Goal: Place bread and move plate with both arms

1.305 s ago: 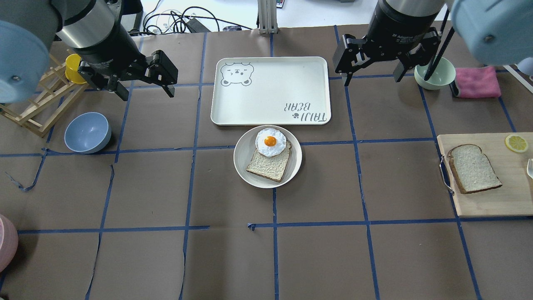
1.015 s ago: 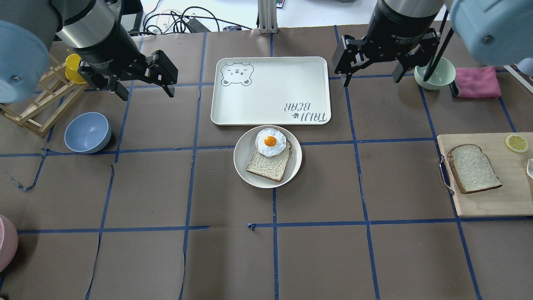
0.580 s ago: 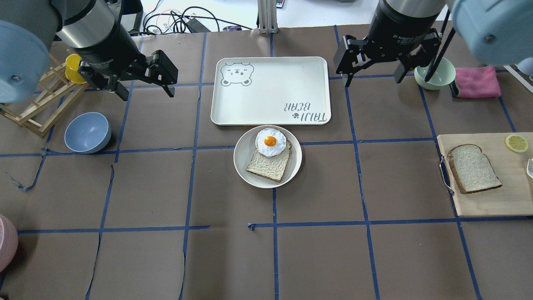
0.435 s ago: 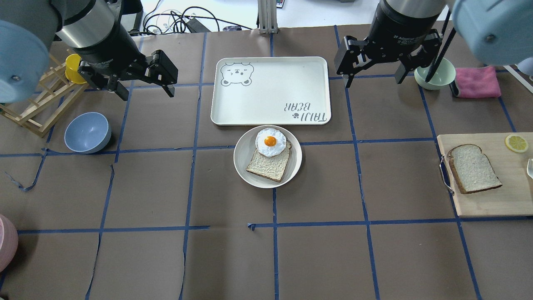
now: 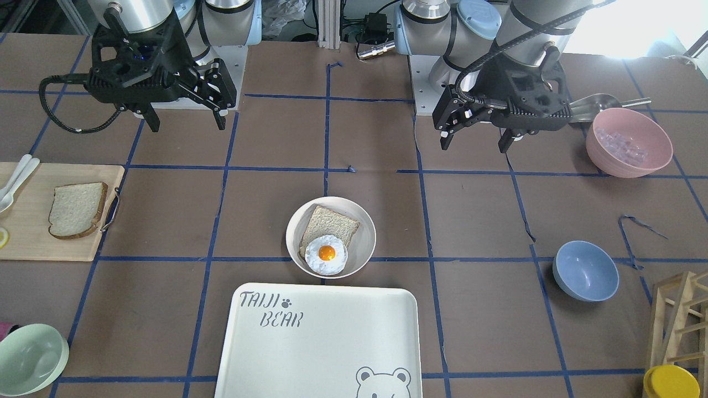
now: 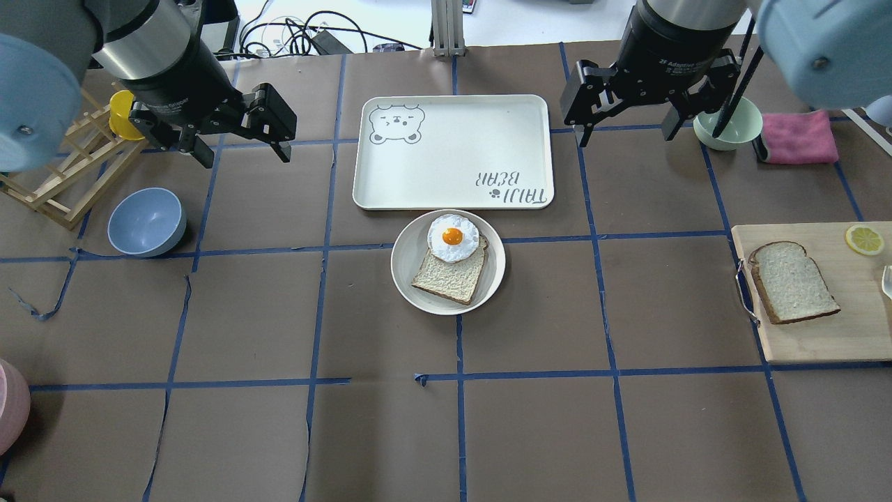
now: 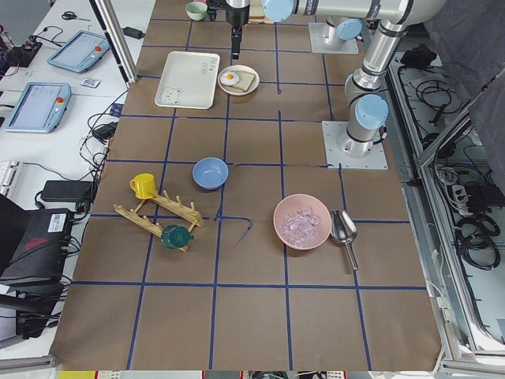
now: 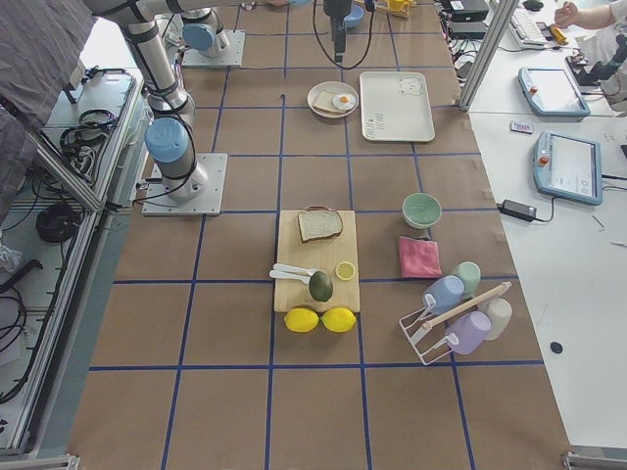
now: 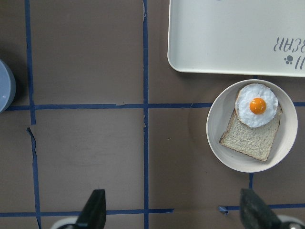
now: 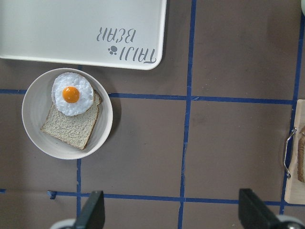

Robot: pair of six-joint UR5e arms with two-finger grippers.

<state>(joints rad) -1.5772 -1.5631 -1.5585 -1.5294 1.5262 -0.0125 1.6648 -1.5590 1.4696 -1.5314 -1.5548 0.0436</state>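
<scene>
The bread (image 6: 794, 281), a thick dark-crusted slice, lies on a wooden cutting board (image 6: 836, 328) at the right; it also shows in the front view (image 5: 76, 209). The plate (image 6: 408, 258) sits mid-table just in front of the tray and holds a thinner tan slice with a fried egg (image 6: 452, 238) on it. My left gripper (image 6: 245, 150) hangs open and empty above the table, far left of the plate. My right gripper (image 6: 624, 132) hangs open and empty beyond and to the right of the plate. The plate shows in both wrist views (image 9: 217, 138) (image 10: 35, 109).
The TAIJI BEAR tray (image 6: 453, 150) lies behind the plate. A mint bowl (image 6: 728, 125) and pink cloth (image 6: 798, 137) are at the back right. A blue bowl (image 6: 146, 222), wooden rack (image 6: 63, 174) and yellow cup (image 6: 122, 115) are at the left. A pink bowl (image 5: 629, 142) stands near the robot's left.
My right gripper has not moved. The left gripper, bread and plate have not moved.
</scene>
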